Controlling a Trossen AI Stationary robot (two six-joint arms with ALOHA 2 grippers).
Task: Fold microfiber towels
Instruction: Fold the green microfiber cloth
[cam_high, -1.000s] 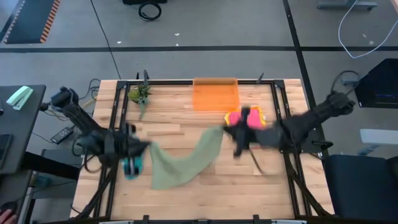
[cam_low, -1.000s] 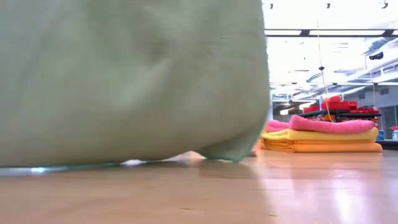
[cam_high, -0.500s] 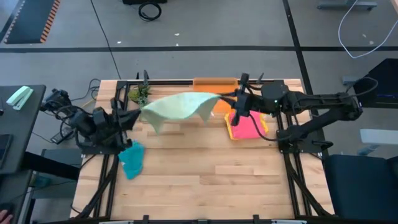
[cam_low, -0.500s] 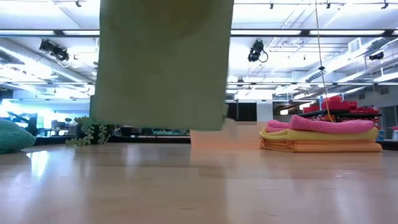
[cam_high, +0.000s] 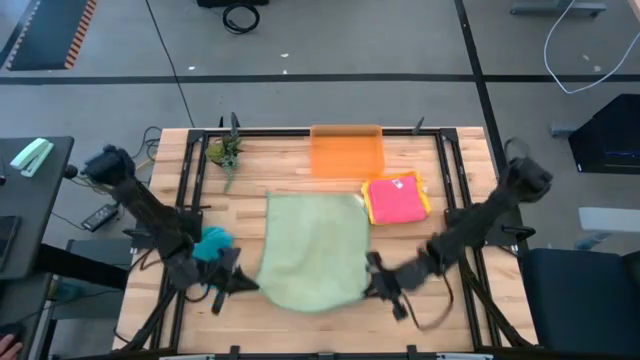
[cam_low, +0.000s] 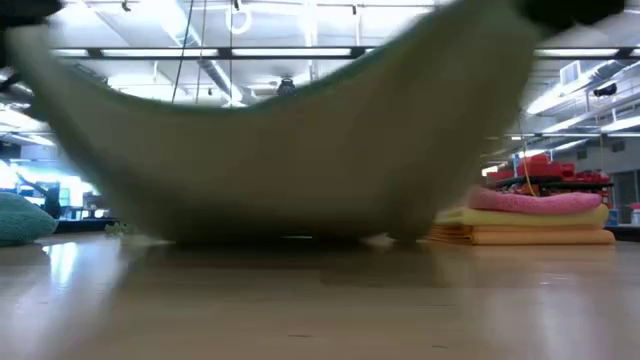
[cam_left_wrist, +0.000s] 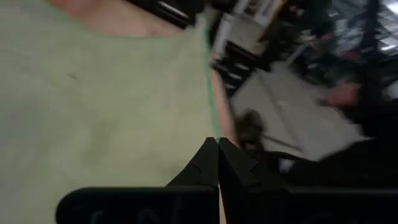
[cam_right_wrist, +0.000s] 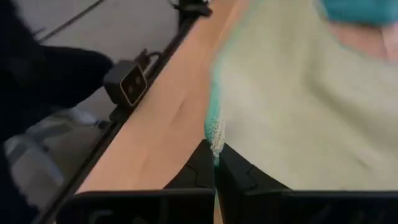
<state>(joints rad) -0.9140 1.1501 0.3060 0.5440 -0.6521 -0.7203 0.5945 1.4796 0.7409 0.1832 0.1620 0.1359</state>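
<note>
A sage green towel (cam_high: 312, 250) lies spread across the middle of the table. My left gripper (cam_high: 243, 283) is shut on its near left corner and my right gripper (cam_high: 374, 284) on its near right corner. In the low view the green towel (cam_low: 290, 150) sags between the two raised corners, and its belly reaches the tabletop. A crumpled teal towel (cam_high: 210, 243) lies by the left arm. A folded pink towel (cam_high: 397, 198) tops a yellow and orange stack (cam_low: 520, 228) at the right. My left gripper (cam_left_wrist: 217, 144) pinches the green towel's hemmed edge at the near left corner (cam_left_wrist: 210, 118) between its two shut fingers. It comes nearly level from the table's left. The corner is raised and the cloth beyond it droops to the table. My right gripper (cam_right_wrist: 215, 152) pinches the hemmed near right corner (cam_right_wrist: 214, 134) of the green towel between its two shut fingers. It slants down from the table's right. The corner is held off the wood and the cloth runs slack away from it.
A translucent orange bin (cam_high: 346, 152) stands at the far edge, and a small green plant (cam_high: 225, 150) at the far left corner. Black frame rails (cam_high: 183, 200) run along the table's sides. Bare wood shows in front of the towel.
Both grippers swung the green towel up and toward the far edge, so that it hung clear in the air. They then came down fast toward the near edge. The towel now lies spread out on the table, only its near corners still raised.
</note>
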